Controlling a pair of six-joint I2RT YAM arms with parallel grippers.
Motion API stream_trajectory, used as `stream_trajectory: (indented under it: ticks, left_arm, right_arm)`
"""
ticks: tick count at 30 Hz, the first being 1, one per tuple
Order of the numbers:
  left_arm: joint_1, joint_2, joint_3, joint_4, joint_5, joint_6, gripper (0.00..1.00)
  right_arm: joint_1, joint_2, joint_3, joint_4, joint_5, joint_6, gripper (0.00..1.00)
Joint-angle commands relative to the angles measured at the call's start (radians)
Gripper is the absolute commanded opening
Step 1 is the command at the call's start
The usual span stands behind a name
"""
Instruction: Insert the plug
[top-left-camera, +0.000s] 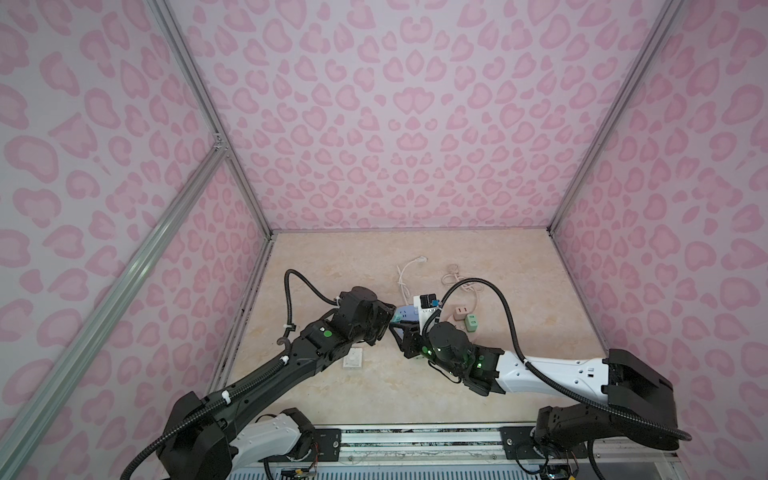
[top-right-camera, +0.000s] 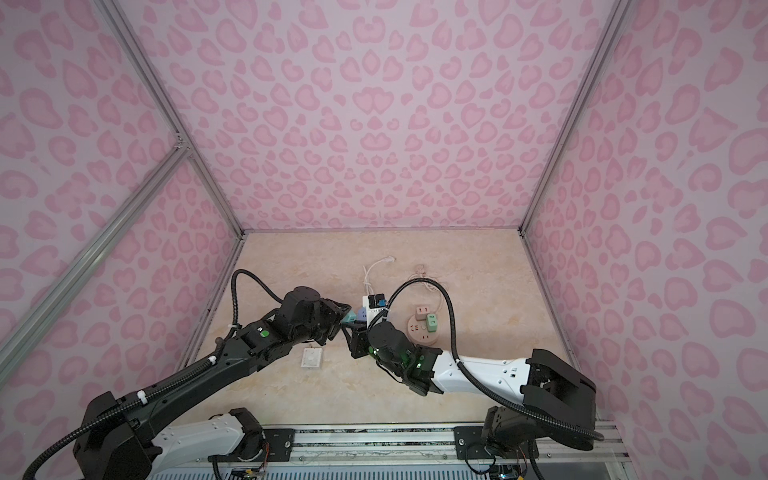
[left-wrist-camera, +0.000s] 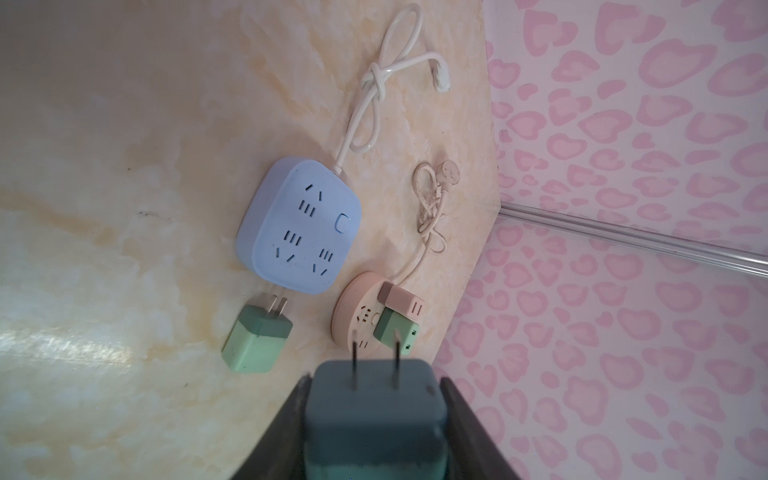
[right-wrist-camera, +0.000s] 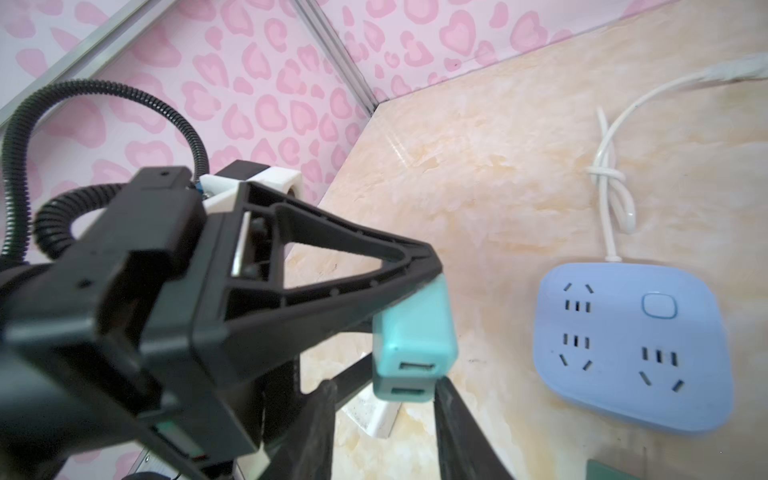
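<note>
The left pincer clamps the teal plug above the counter's middle, prongs leading toward the blue socket block for insertion, while the right pincer straddles its USB end, perhaps steadying it, grip unclear.

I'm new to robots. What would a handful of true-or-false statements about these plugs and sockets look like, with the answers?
1. The left gripper grips a teal plug with two prongs. True.
2. The blue power strip already has a plug in it. False: all its sockets are empty.
3. A pink adapter and a green adapter sit in the round pink socket. True.
4. The white cord lies stretched out straight. False: it is tied in a knot with loops.
5. A light green plug lies loose beside the blue power strip. True.
</note>
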Motion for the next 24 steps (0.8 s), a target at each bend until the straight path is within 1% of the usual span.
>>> stream_trajectory:
  ticks: [1, 11, 16, 20, 24]
  left_arm:
    - [0.000, -0.017, -0.008, 0.043, 0.002, -0.007, 0.03]
    - [-0.002, -0.031, -0.041, 0.097, 0.050, -0.042, 0.03]
    - [-0.004, -0.055, -0.045, 0.104, 0.047, -0.055, 0.03]
    - [-0.004, -0.070, -0.036, 0.095, 0.044, -0.053, 0.03]
    - [-0.003, -0.073, -0.042, 0.098, 0.046, -0.051, 0.04]
  right_arm:
    - [0.000, 0.006, -0.010, 0.043, 0.070, 0.004, 0.38]
    - [-0.004, 0.045, 0.001, 0.111, 0.075, -0.050, 0.35]
    - [-0.004, 0.062, 0.015, 0.131, 0.085, -0.066, 0.30]
    - [-0.007, 0.075, 0.024, 0.144, 0.077, -0.065, 0.22]
    - [-0.005, 0.088, 0.028, 0.168, 0.065, -0.058, 0.06]
